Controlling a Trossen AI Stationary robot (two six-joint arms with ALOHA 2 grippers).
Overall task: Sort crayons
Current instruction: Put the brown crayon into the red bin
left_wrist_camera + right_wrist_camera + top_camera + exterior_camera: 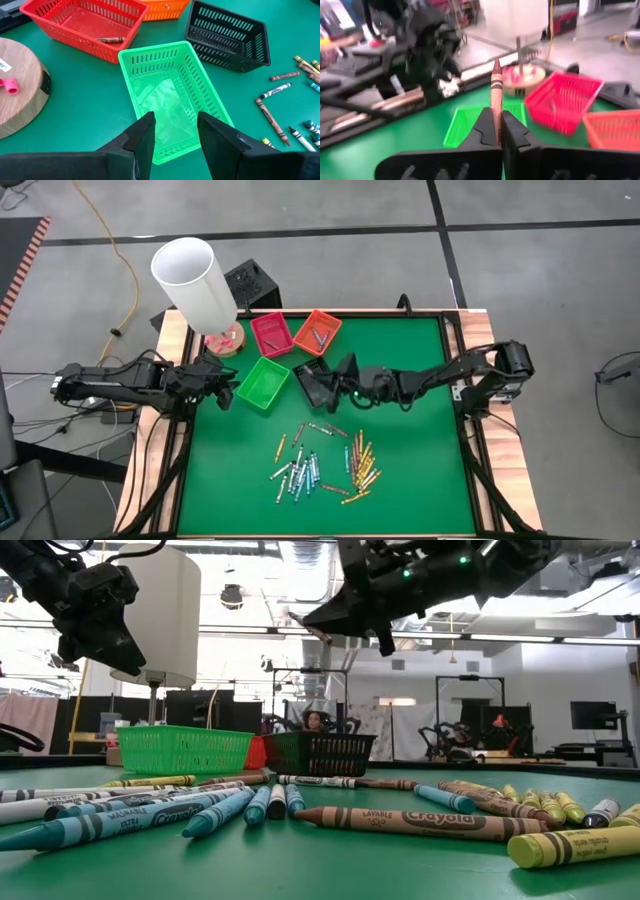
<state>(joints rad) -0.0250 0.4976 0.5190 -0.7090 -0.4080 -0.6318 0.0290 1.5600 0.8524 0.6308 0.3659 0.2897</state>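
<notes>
Loose crayons [322, 464] litter the mat's near half. Beyond, the right gripper [496, 131] pinches a red-brown crayon [496, 95] above the black tray [312, 382]; the left gripper [175, 135], spread, hovers beside the empty green tray [170, 95].

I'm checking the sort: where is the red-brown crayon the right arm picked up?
The red-brown crayon stands pinched in the right gripper, raised mid-table over the black tray beside the green tray.

brown paper-wrapped crayon [420, 821]: "Crayola", "LAVABLE" | light blue paper-wrapped crayon [110, 823]: "Crayola", "WASHABLE" | other lettering unreadable
</notes>
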